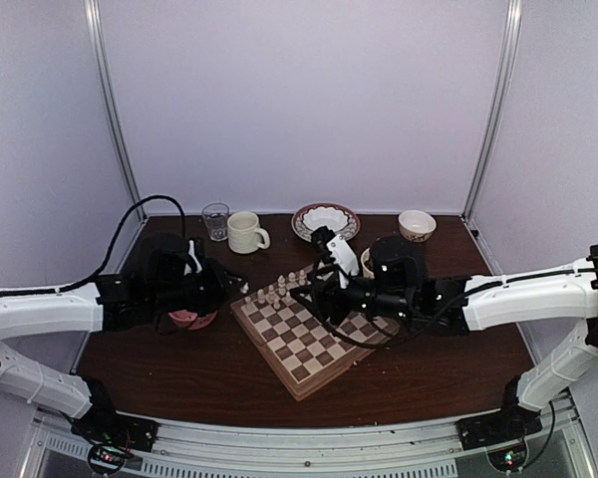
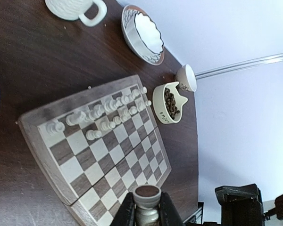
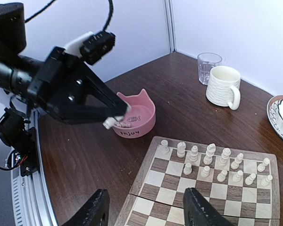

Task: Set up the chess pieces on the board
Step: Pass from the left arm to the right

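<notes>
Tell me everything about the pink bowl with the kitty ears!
The pink bowl looks like shiny ceramic. It is round, with two pointed cat ears on its rim and a fish drawing with dark letters on its side. It stands upright on the dark wooden table, beside the board but apart from it. The left gripper holds a pale chess piece in the air, clear of the bowl. What lies inside cannot be seen.

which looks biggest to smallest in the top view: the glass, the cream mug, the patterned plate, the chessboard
1. chessboard, clearly largest
2. patterned plate
3. cream mug
4. glass, only a little smaller than the mug
</notes>
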`<state>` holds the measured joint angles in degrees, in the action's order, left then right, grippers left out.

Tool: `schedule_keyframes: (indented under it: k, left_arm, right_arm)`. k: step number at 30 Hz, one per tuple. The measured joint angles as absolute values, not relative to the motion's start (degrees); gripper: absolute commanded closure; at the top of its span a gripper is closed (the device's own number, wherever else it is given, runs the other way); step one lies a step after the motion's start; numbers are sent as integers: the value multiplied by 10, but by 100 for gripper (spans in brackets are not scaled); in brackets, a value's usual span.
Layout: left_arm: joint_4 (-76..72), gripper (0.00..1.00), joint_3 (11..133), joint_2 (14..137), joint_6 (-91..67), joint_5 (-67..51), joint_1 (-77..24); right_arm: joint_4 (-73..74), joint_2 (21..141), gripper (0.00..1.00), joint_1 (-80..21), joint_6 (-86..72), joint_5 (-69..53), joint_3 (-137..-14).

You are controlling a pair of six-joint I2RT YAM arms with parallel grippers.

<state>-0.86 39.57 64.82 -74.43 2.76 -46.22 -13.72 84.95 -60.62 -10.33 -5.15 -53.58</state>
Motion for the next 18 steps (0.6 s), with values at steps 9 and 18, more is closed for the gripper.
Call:
schedule_keyframes:
  k: [9,18]
  left_arm:
    - [-115,99,427,794,-842,109,-568]
    - [-198,99,449,842,-887,162,-597]
  right_arm:
    - [-260,816,39,-606,-114,-55,-435]
    - [-331,838,43,-606,-133,-60,-403]
